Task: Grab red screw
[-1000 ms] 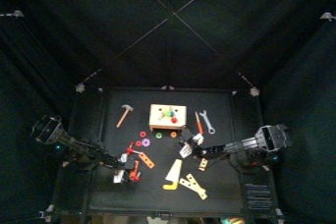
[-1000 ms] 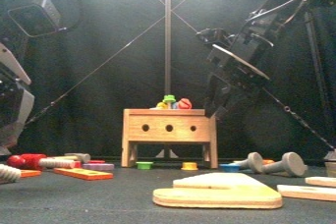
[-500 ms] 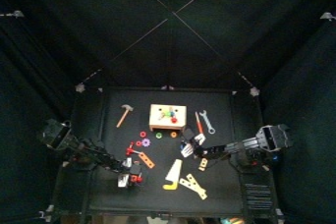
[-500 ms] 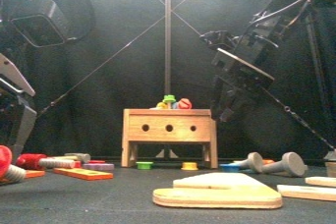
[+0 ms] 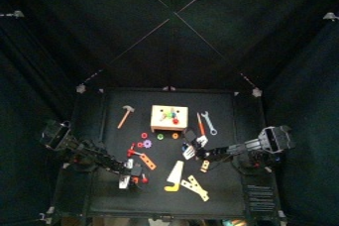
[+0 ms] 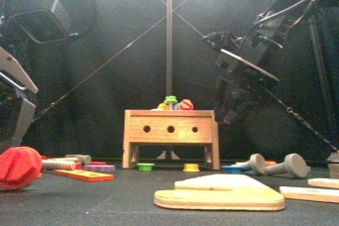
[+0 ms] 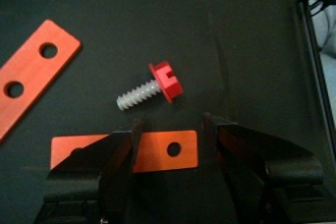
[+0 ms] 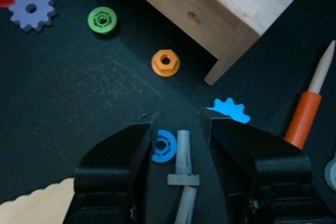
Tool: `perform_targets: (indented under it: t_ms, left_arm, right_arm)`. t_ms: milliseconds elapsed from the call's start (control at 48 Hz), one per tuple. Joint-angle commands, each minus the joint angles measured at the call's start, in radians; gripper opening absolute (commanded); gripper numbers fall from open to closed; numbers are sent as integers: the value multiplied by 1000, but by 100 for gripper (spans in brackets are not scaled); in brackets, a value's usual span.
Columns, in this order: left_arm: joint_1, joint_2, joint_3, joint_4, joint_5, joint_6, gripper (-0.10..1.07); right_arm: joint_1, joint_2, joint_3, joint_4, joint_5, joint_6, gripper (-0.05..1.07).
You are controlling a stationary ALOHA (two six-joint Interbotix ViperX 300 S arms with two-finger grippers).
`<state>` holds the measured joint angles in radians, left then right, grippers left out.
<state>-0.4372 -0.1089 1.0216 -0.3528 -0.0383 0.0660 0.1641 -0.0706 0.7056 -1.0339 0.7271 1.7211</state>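
Your left end effector [image 7: 171, 144] is wide open, nothing in it, hanging low over the red screw [image 7: 155, 83] near the tabletop's [image 7: 250, 31] left front corner. In the left wrist view the screw lies on its side just beyond the fingertips, red head toward one side, grey threaded shank toward the other — not yet between the jaws. In the front view the red head [image 6: 19, 167] looms at the far left.

Risks, as I judge them:
- An orange strip w/ 2 holes [image 7: 151, 149] lies right under the fingertips, and a longer orange strip [image 7: 29, 71] sits near the screw. Close too early and you pinch the strip, not the screw.
- The screw is round and can roll — a finger nudging the shank instead of straddling it may push it away.
- Come down too hard and the tips jam on the tabletop before closing.

Your right end effector [image 8: 187, 149] is also open, empty, parked above a blue gear [image 8: 161, 145] beside the wooden box [image 8: 230, 7], well apart from the screw.
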Motion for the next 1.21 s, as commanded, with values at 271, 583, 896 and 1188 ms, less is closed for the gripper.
perform_targets:
  t_ms: [271,583,896,1188]
  left_arm:
    - [67,-8,-55,339,-17,8,100]
    - [130,72,-103,525,-26,8,99]
    - [130,107,-115,525,-58,9,98]
    - [130,141,-117,525,-64,11,98]
  right_arm:
    - [2,-17,-5,0,3,2,77]
    - [3,-12,-3,8,3,3,77]
    - [5,-9,9,9,3,3,77]
    - [5,-5,9,15,3,5,77]
